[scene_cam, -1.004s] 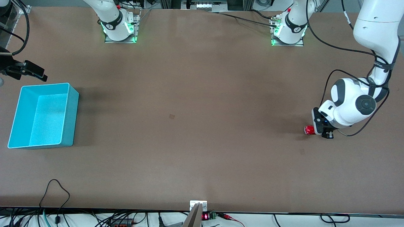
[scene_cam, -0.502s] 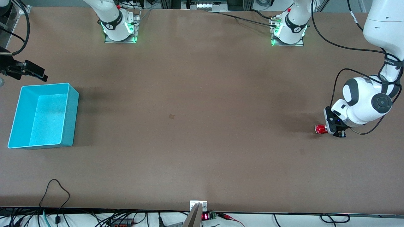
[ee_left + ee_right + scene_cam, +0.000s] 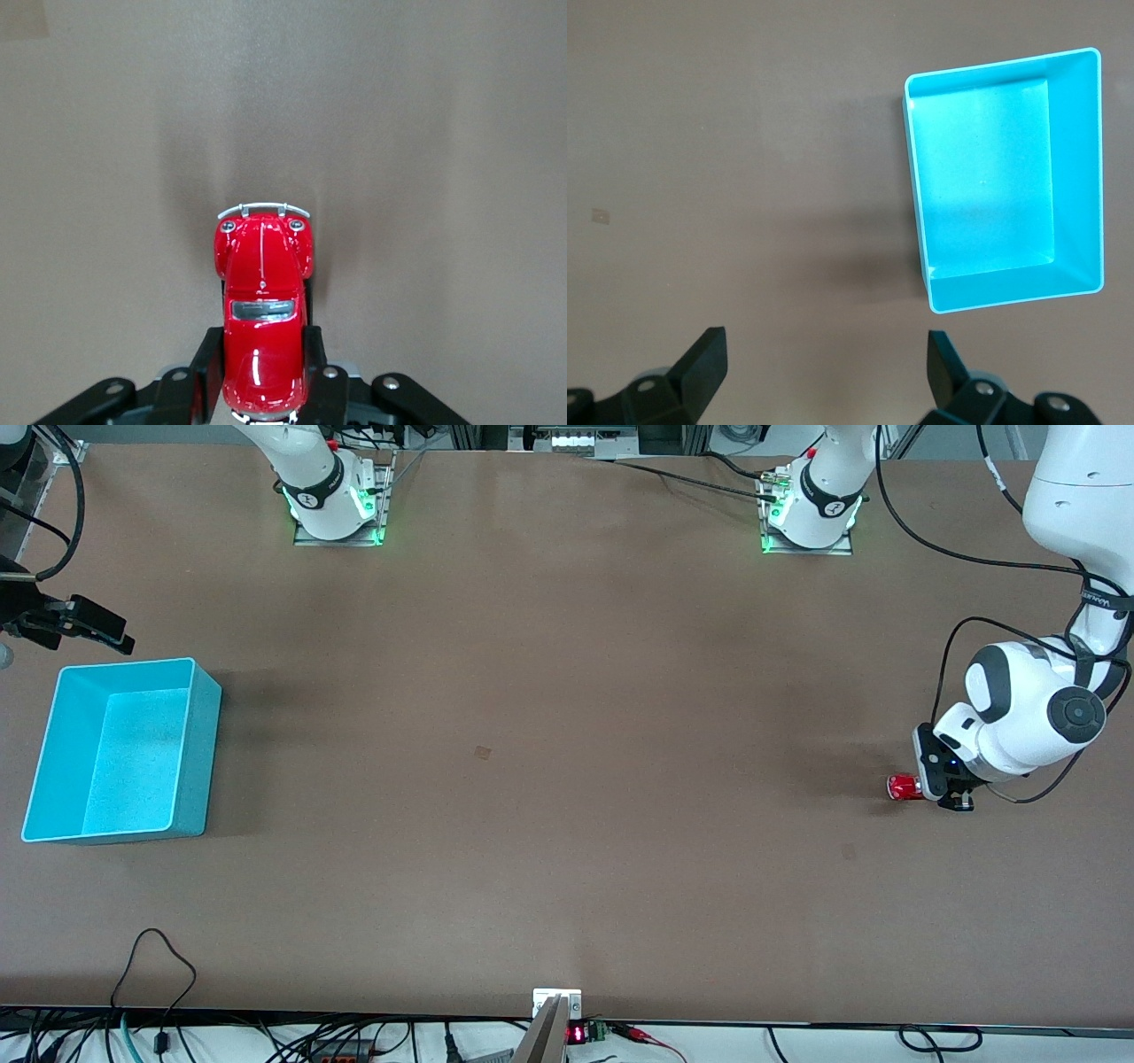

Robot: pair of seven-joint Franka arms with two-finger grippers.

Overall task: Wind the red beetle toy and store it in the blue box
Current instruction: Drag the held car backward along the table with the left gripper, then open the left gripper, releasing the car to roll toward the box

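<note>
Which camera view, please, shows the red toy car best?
The left wrist view: the toy car fills the middle, clamped in the left pincer. The front view shows only a red speck; the right wrist view misses it.

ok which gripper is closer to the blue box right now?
Right. The right gripper hangs open just beside the blue box, toward the robots' bases. The left gripper is at the left arm's end of the table, shut on the red beetle toy.

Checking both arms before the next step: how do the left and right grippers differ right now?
The left gripper is shut on the red beetle toy, low at the left arm's end of the table; the right gripper is open and holds nothing, waiting up beside the blue box. Both have black fingers.
</note>
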